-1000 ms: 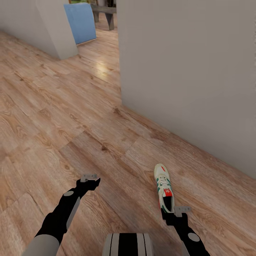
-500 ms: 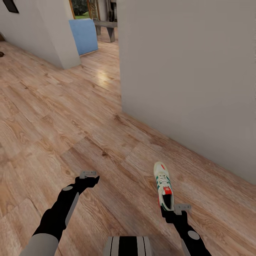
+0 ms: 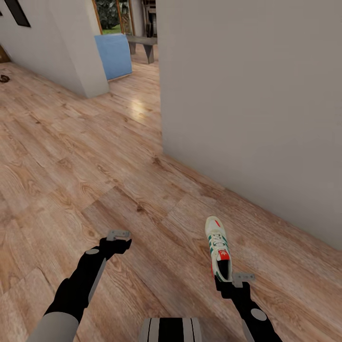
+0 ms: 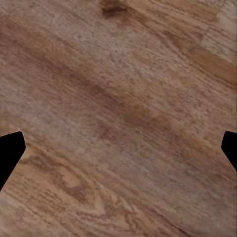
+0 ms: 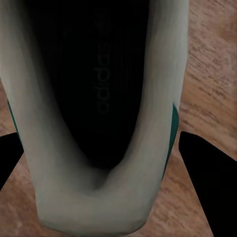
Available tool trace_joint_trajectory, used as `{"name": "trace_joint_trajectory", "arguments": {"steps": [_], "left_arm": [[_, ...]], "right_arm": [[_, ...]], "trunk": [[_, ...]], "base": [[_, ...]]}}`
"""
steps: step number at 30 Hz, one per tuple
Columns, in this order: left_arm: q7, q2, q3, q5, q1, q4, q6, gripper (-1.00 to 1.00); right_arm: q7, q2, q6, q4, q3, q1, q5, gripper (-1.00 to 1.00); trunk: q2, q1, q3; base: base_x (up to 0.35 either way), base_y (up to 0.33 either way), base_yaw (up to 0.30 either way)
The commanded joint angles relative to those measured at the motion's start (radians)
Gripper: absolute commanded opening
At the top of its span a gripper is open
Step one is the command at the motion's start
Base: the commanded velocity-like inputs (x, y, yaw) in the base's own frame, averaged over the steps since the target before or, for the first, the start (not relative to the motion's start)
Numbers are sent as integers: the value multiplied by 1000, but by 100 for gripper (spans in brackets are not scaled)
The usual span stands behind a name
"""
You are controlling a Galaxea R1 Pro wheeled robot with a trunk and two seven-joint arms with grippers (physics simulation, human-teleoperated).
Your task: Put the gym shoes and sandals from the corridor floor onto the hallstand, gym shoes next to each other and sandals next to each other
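Head view, lower right: right gripper point(image 3: 233, 281) clasps the heel of a gym shoe point(image 3: 218, 247), toe pointing up-frame above wood floor point(image 3: 95, 156).

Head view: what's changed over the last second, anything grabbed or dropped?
Only the camera tilted up, bringing in more of the far doorway. Nothing grabbed or dropped: the right gripper still holds the gym shoe at its heel, and the left gripper stays empty over the floor.
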Motion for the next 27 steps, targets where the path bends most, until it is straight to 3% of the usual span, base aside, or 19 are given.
{"name": "trace_joint_trajectory", "arguments": {"steps": [1, 8, 17, 27], "left_arm": [[-10, -1, 8, 8, 0, -1, 4, 100], [-11, -1, 8, 36, 1, 0, 4, 100], [-10, -1, 8, 39, 3, -1, 4, 100], [-9, -1, 8, 39, 3, -1, 5, 100]], "right_arm": [[0, 0, 5, -1, 0, 0, 0, -100], [0, 0, 5, -2, 0, 0, 0, -100], [0, 0, 5, -2, 0, 0, 0, -100], [0, 0, 5, -2, 0, 0, 0, -100]], "trunk": [[0, 0, -1], [0, 0, -1], [0, 0, 0], [0, 0, 1]], "base": [[0, 0, 0], [0, 0, -121], [-70, 70, -246], [-160, 154, -102]]}}
